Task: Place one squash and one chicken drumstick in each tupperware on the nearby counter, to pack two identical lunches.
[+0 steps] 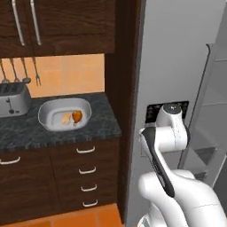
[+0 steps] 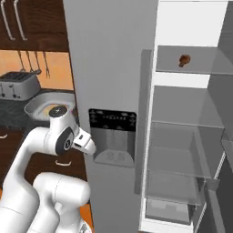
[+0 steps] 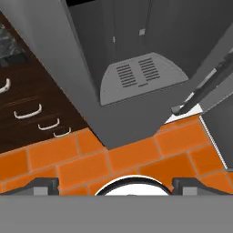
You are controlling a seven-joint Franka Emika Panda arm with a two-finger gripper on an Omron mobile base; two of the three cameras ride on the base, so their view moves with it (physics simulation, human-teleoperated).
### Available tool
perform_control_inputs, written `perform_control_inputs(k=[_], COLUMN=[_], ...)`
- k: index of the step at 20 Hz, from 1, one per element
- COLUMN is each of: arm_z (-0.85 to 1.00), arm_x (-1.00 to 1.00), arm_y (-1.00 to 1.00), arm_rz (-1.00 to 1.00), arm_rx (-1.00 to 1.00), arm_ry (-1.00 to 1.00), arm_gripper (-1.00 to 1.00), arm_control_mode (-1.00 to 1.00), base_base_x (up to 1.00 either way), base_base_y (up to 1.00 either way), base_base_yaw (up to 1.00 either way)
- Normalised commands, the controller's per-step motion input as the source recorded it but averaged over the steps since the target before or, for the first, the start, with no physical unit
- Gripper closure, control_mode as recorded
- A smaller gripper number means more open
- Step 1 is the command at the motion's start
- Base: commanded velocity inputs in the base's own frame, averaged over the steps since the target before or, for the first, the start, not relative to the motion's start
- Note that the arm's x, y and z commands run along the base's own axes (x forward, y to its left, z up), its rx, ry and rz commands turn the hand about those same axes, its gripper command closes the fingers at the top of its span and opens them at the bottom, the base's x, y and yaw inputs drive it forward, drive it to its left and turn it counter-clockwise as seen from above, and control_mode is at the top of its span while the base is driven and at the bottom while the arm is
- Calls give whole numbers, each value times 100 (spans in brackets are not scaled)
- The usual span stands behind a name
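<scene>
One tupperware point(image 1: 46, 116) rests on the counter point(image 1: 26, 133) left of the fridge. Inside it lie a squash point(image 1: 66, 118) and a chicken drumstick point(image 1: 77, 116), side by side. The same tub's rim point(image 2: 38, 105) peeks out behind my arm. Another chicken drumstick point(image 2: 184, 59) lies on an upper shelf of the open fridge. My gripper point(image 3: 117, 185) is open with nothing between its fingertips point(image 3: 43, 184). It points down at the orange floor in front of the fridge, well away from both the tub and the shelf.
The grey fridge door with a black dispenser panel point(image 2: 113, 120) stands directly before my arm. Open fridge shelves point(image 2: 177, 159) are to the right. A toaster point(image 1: 13, 101) sits left of the tub. Dark drawers point(image 1: 86, 170) run below the counter.
</scene>
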Motion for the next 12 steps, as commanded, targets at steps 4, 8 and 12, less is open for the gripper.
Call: perform_control_inputs(k=[4,8,12], arm_z=[0,0,0], arm_x=[0,0,0], arm_y=[0,0,0], arm_rz=[0,0,0], arm_rx=[0,0,0], arm_ry=[0,0,0], arm_gripper=[-100,-100,-100], arm_control_mode=[100,100,100], base_base_x=[0,0,28], base_base_y=[-100,-100,-65], base_base_yaw=[-14,-13,-1])
